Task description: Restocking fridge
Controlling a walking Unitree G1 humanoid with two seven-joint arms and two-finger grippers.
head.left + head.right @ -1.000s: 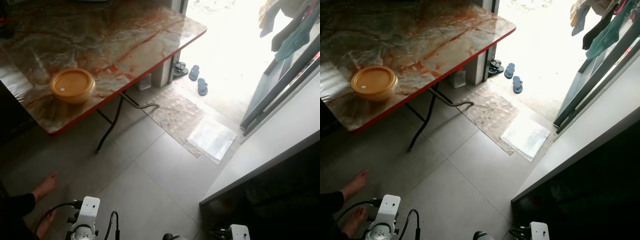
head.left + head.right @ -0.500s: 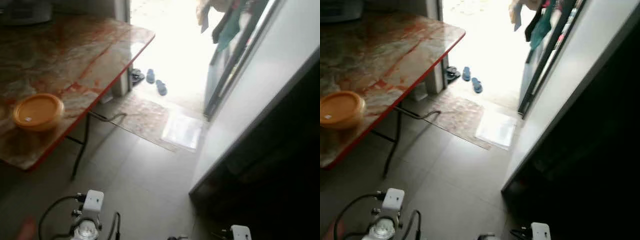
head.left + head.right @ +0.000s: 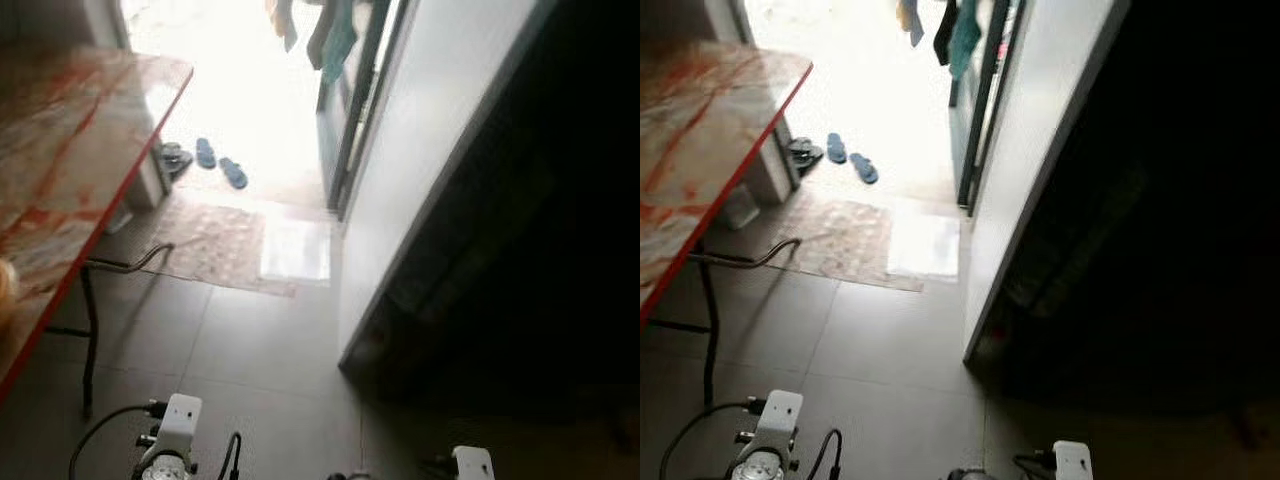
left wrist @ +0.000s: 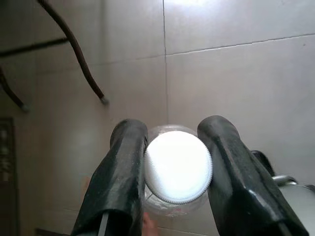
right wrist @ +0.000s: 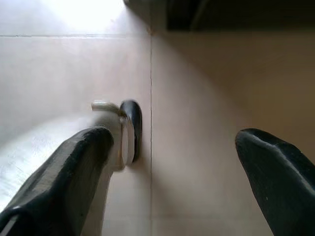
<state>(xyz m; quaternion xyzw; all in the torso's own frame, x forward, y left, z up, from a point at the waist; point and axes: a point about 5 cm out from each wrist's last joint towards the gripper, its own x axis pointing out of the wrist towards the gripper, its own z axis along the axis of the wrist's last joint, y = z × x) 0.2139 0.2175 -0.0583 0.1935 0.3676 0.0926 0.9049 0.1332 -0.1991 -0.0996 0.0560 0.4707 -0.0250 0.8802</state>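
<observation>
- Between my left gripper's (image 4: pixel 172 172) two black fingers (image 4: pixel 118 182) sits a clear plastic bottle with a white ribbed cap (image 4: pixel 178 166), pinched from both sides just under the cap. The grip is high on the neck, in my judgement so the body hangs free below for carrying.
- The cap faces the wrist camera and grey floor tiles (image 4: pixel 236 78) lie beyond it. I judge the bottle is carried low with the arm hanging, not presented for placement.
- My right gripper (image 5: pixel 177 167) hangs with its fingers spread wide apart over the tiles, pinching nothing. I take it to be kept free for shelf or door work.
- In the head views a tall white wall stands edge-on, with the dark fridge to its right.
- At the left edge of the head views stands a marble-patterned folding table with a red rim (image 3: pixel 70 150). Beyond its far corner are a brown floor mat (image 3: pixel 215 245), blue sandals (image 3: pixel 222 165) and a bright doorway.
- Assessment: the bottle is in hand but not yet inside the fridge; stocking remains to be done.
- Risk: a smooth bottle held by two pads alone could swing or slip on the approach.
</observation>
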